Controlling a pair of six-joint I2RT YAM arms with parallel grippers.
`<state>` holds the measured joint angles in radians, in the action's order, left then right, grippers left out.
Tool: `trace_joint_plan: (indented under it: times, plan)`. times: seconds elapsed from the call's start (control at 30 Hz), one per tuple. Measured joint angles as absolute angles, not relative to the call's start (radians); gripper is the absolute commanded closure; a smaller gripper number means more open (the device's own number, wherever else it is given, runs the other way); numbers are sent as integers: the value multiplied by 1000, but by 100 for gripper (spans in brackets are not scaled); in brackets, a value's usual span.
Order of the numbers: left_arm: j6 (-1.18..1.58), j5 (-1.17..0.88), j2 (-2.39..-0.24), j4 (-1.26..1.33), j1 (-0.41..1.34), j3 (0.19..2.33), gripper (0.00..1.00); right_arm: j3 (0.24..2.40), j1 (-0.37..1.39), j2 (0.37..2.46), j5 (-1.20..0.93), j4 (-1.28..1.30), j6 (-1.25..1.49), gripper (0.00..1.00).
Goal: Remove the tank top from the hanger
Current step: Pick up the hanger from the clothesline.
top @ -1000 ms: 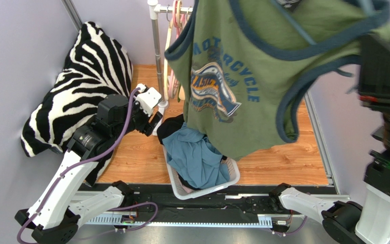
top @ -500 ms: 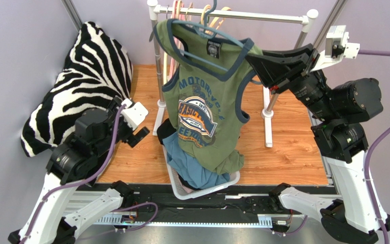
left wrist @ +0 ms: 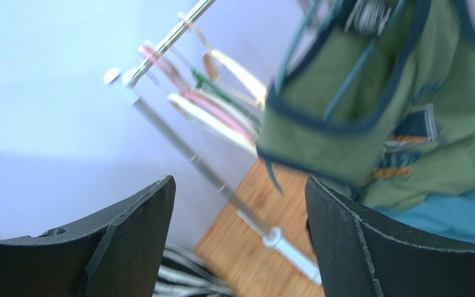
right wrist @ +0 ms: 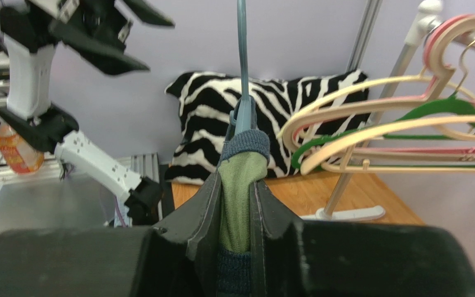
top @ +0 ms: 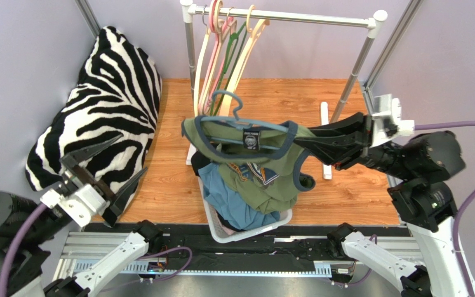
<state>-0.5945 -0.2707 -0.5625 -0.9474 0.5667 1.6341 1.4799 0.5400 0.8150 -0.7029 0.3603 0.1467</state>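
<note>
An olive green tank top [top: 255,173] with navy trim and a chest print hangs on a teal hanger [top: 227,114] above the laundry basket [top: 281,216]; its hem rests on the clothes in the basket. My right gripper [top: 300,140] is shut on the tank top's right shoulder strap [right wrist: 239,185] and hanger end, holding both up. The teal hanger [right wrist: 242,68] rises from between the jaws in the right wrist view. My left gripper [top: 105,162] is open and empty, raised at the near left, well left of the tank top [left wrist: 376,105].
A white clothes rack [top: 283,17] with several empty hangers [top: 221,55] stands at the back. A zebra-print cushion [top: 104,93] lies at the left. The white basket holds blue clothing [top: 234,195] on the wooden floor [top: 351,192].
My right gripper has lowered the hanger and tank top from the rack down over the basket. My left arm has pulled back toward the near left, its gripper open.
</note>
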Motion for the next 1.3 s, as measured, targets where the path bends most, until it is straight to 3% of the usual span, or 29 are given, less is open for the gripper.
trace_joint_plan:
  times: [0.33,0.93,1.17,1.3]
  plan:
    - [-459,-554,-880,-932,566,1691,15,1340,559,797,-788,361,-87,100]
    - [-417,-765,-894,-944,566,1647,16,1332,604,796,-920,257,-107,100]
    - [-403,-789,-901,-936,566,1630,20,1336,719,841,-903,243,-117,100]
    - [-397,-789,-910,-922,566,1630,29,1336,763,866,-881,246,-133,100]
